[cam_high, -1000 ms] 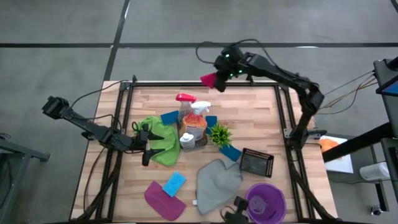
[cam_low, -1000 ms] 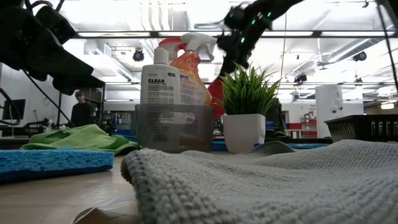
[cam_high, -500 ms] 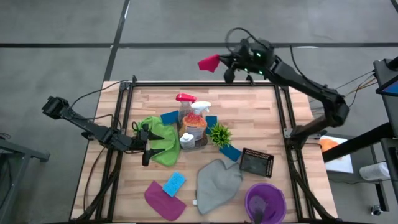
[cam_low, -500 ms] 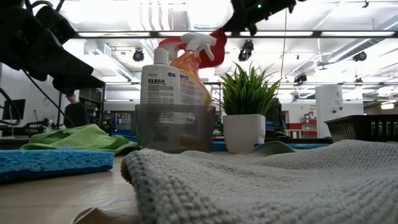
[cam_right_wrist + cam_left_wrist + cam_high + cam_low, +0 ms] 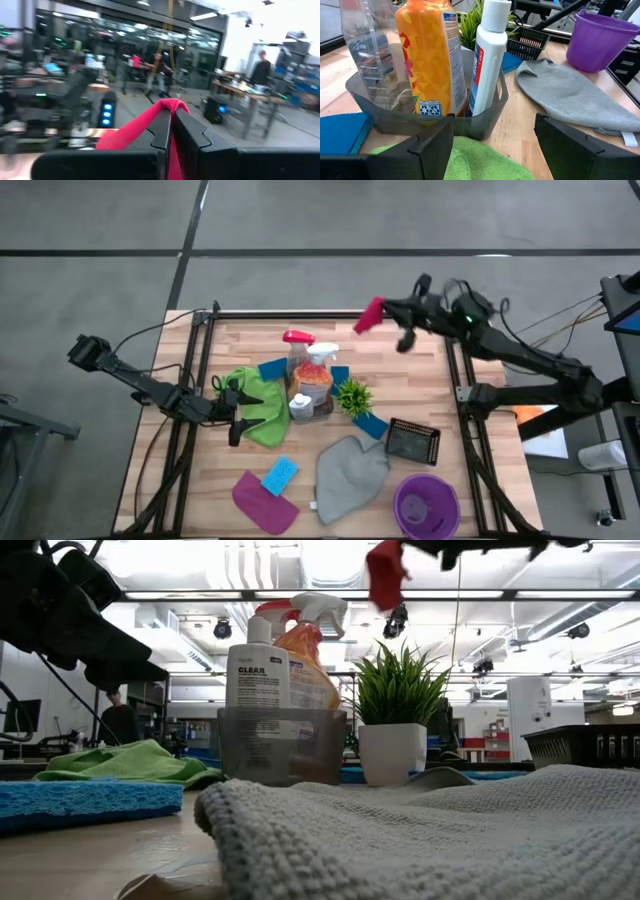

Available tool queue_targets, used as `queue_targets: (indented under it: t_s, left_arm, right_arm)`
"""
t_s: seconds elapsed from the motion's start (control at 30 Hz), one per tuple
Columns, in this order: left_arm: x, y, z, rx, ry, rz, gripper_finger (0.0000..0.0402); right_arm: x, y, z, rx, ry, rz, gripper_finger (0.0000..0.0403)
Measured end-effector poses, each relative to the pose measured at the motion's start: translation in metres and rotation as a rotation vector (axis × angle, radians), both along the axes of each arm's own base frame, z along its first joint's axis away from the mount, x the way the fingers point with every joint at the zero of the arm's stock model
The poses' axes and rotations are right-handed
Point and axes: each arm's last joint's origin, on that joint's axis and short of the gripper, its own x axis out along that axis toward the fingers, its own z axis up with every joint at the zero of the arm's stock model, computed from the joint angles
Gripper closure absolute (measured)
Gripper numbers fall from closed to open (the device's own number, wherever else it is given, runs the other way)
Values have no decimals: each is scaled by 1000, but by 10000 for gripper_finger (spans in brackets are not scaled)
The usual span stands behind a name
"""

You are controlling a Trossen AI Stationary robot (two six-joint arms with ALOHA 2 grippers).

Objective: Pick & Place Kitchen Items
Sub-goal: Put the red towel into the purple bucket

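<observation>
The right gripper (image 5: 385,313), stretched high over the far edge of the slatted wooden bench (image 5: 420,380), has its fingers (image 5: 165,131) clamped on a dangling red cloth (image 5: 369,315), while the left gripper (image 5: 240,412) waits, fingers apart, over the crumpled green cloth (image 5: 257,402), facing a cluttered workshop.

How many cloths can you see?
4: green cloth by the left fingers, grey cloth beside the purple bucket, magenta cloth beside a blue sponge, red cloth pinched in the right fingers.
</observation>
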Motion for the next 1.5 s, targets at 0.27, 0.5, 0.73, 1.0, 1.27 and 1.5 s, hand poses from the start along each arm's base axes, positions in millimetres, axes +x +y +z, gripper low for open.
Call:
queue_targets:
  t_s: [0.27,0.5,0.73,1.0,1.27,1.5]
  left_arm:
    - [0,0,0,1,1,-1,122]
    - [0,0,0,8,2,-3,122]
    - [0,0,0,9,3,-3,122]
    - [0,0,0,8,4,-3,122]
    - [0,0,-1,8,9,-2,122]
    - [-1,0,-3,12,30,1,122]
  right_arm:
    - [-35,58,-2,-11,4,233,385]
    - [-58,100,-10,1,122,492,385]
    - [-73,137,-15,49,191,789,385]
    - [-74,176,-27,184,339,929,385]
    - [-63,223,-55,325,612,900,385]
    - [-56,264,-60,419,794,861,385]
